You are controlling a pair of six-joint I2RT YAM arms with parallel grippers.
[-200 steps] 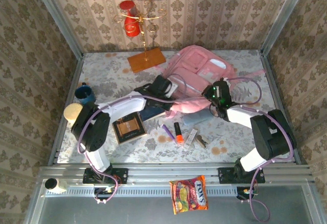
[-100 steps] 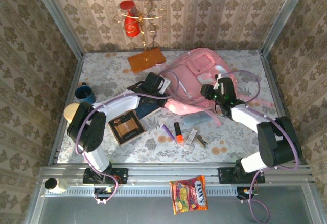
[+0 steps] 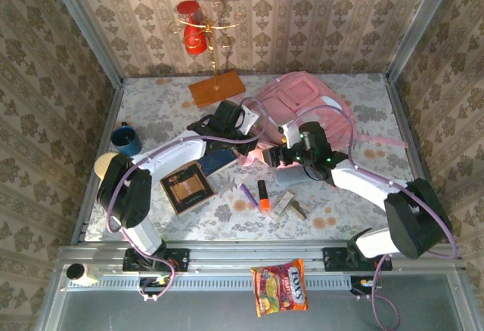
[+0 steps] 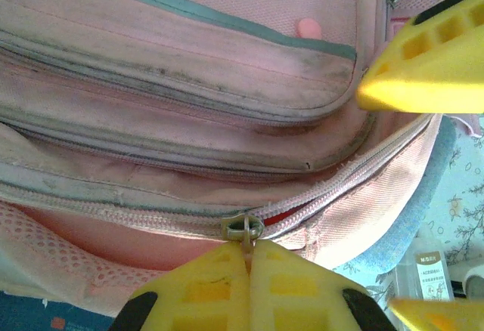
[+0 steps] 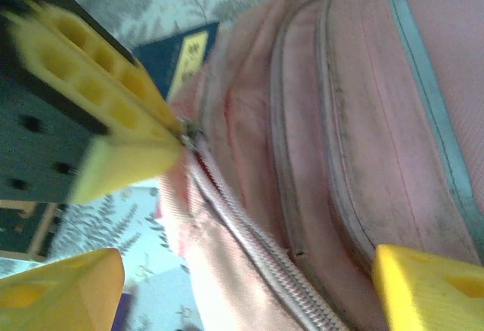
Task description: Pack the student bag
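A floral tablecloth [image 3: 159, 112] carries a blue mug [image 3: 125, 137] near its left edge and, at the back, an orange wooden base [image 3: 217, 88] supporting a gold wire stand with a red ornament [image 3: 195, 36]. Toward the near side lie, from left to right, a square brown-framed item [image 3: 187, 187] with a dark blue book [image 3: 221, 162] just behind it, a purple pen [image 3: 247, 193], an orange highlighter [image 3: 265, 197], a small pale box [image 3: 283, 203] and a dark clip [image 3: 298, 210]; a grey-blue pouch [image 3: 293, 177] lies just behind the box. An orange snack packet [image 3: 280, 287] rests on the metal frame [image 3: 227, 255] in front of the table.
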